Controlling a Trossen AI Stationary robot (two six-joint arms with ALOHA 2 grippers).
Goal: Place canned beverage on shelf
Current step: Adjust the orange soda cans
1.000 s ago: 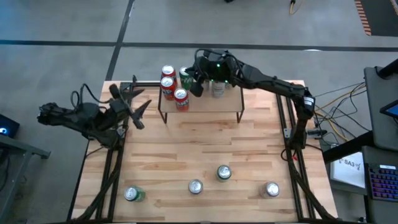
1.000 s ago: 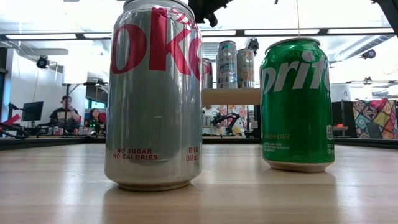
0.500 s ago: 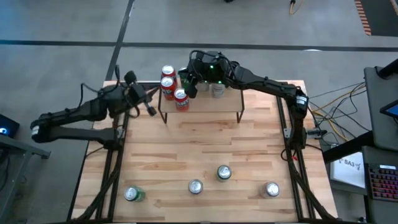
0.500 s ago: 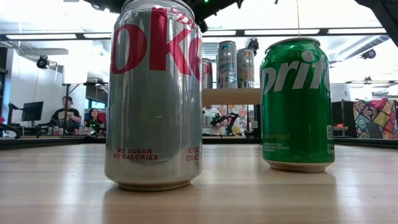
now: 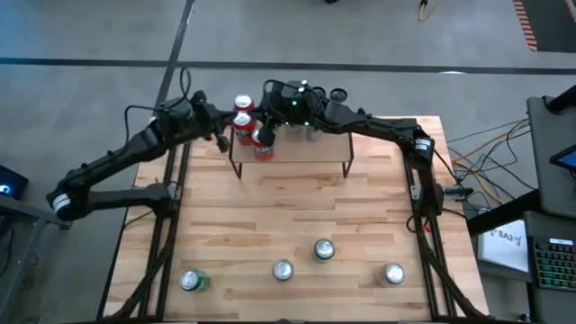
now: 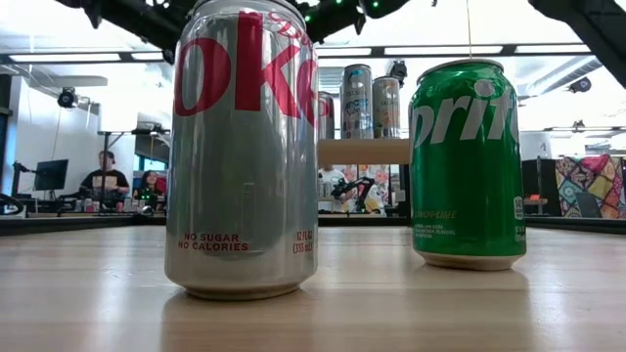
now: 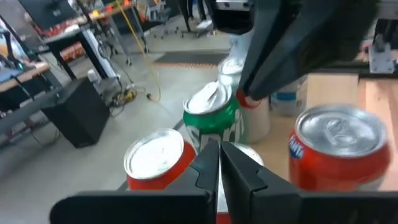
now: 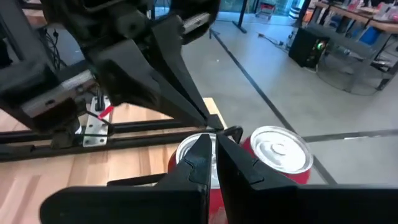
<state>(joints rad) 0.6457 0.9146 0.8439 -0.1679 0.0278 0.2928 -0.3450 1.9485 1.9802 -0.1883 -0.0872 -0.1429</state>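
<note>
We log the pale wooden plank tabletop (image 5: 297, 225) first, then the shelf (image 5: 297, 151), a small raised light-wood board on thin black legs at the tabletop's far edge.

Both dark arms reach over the shelf's left end. The left pincer (image 5: 221, 137) sits just left of the red cans; in its wrist view its fingers (image 7: 205, 163) are pressed together on nothing, above a cluster of can tops. The right pincer (image 5: 263, 131) hovers over the same cluster, fingers (image 8: 202, 152) likewise closed and empty.

Canned beverages on the shelf: three red aluminium cans (image 5: 245, 123) at the left end, a green can (image 7: 211, 118) just behind them in the left wrist view, and pale cans mostly hidden under the right arm.

Along the near edge, well apart from the shelf, stand four more: a green can (image 5: 190, 282), two silver-topped cans (image 5: 283, 270) and (image 5: 393, 274), and a green-sided one (image 5: 324, 250).
</note>
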